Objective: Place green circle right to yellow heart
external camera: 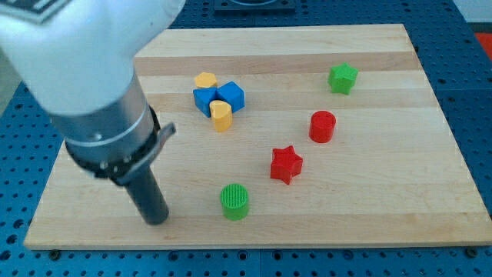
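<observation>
The green circle (234, 201) lies near the view's bottom edge of the wooden board (384, 208), a little left of centre. Two yellow blocks sit in a cluster at the upper middle. The upper one (205, 79) looks like a yellow hexagon. The lower one (221, 115) looks like the yellow heart. My tip (157, 220) rests on the board to the view's left of the green circle, about one hand-width away and not touching it. It is far below the yellow blocks.
Two blue blocks (205, 98) (231, 94) sit between the yellow ones, touching them. A red star (286, 163) lies up and right of the green circle. A red cylinder (323, 126) and a green star (343, 78) lie further right. The arm's large body (92, 92) covers the board's left part.
</observation>
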### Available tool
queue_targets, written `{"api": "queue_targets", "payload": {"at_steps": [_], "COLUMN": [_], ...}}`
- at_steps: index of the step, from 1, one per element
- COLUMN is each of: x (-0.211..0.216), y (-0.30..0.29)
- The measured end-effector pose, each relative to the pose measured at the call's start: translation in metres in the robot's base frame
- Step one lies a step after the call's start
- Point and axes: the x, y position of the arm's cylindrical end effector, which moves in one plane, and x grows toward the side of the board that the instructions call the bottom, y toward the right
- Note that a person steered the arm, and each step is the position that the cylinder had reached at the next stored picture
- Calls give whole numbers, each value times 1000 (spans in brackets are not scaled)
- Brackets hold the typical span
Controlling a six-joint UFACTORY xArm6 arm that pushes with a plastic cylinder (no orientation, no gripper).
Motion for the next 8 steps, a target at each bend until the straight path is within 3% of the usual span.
{"api": "queue_targets", "payload": {"at_steps": [1,3,6,8], "x": [17,1,-82,-82], "y": [29,90,100,104]}}
